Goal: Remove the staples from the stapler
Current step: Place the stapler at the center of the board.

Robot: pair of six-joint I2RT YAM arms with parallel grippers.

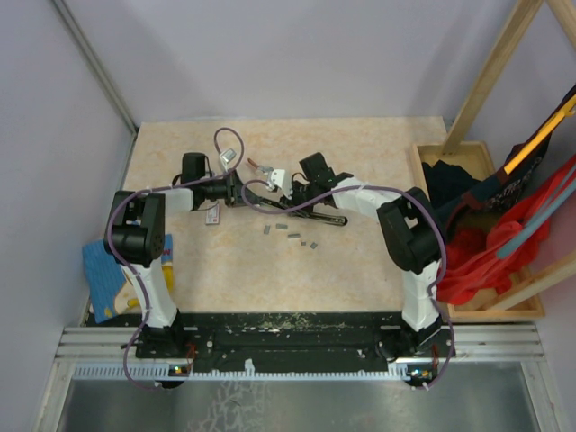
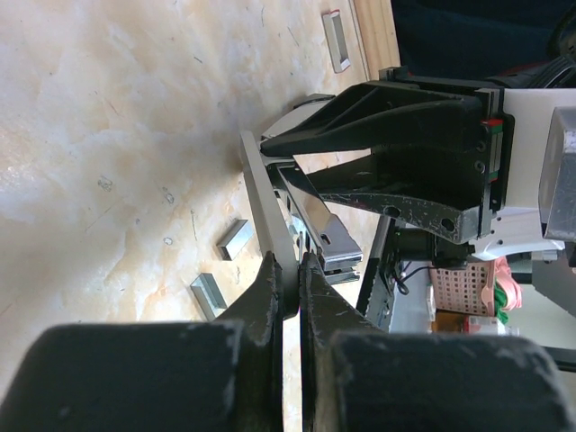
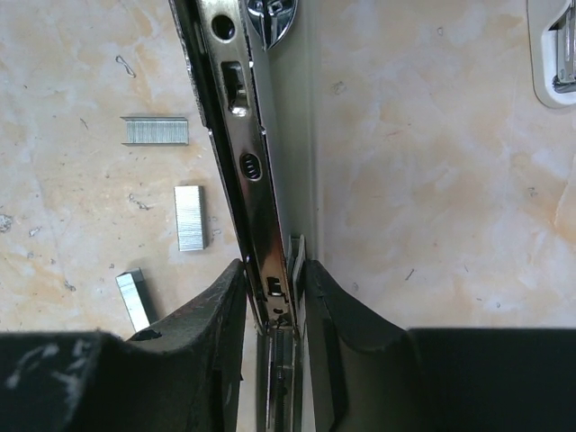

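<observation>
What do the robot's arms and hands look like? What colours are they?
The left arm and the right arm each have white tube parts with chunky black joints, and a purple cable loops along them. The left hand and right hand are black, each with two pointed fingers speckled with pale scuffs.

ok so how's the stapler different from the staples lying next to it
Size: the stapler is a long bar, each strip of the staples far shorter. State: the stapler is pinched by the left hand and the right hand; the staples lie loose on the table, untouched. Look: the stapler's rail is shiny with slots, the staples are dull and ribbed. Both are grey metal.
</observation>
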